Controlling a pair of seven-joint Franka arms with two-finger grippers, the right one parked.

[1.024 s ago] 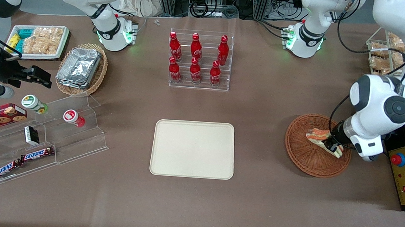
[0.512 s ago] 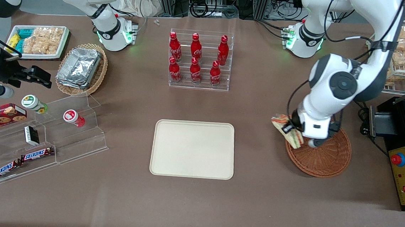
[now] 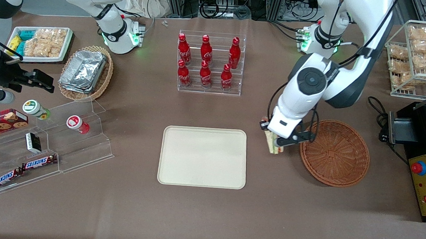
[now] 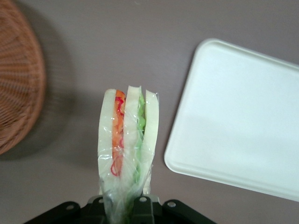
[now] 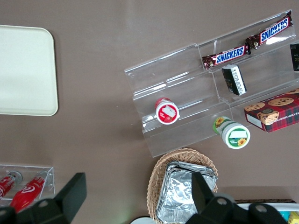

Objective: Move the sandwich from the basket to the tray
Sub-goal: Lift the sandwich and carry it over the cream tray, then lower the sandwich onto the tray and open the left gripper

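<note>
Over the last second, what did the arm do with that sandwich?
It lifted the sandwich out of the basket and carried it toward the tray. The claw is shut on it, now over bare table between the two. Basket, tray and the cola bottles have not moved.

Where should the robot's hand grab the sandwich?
Best across its two flat bread faces at one end, as the hand grips the sandwich now. The wedge is thin and soft, so squeezing the broad sides holds it without crushing the filling edge, above the table between basket and tray.
</note>
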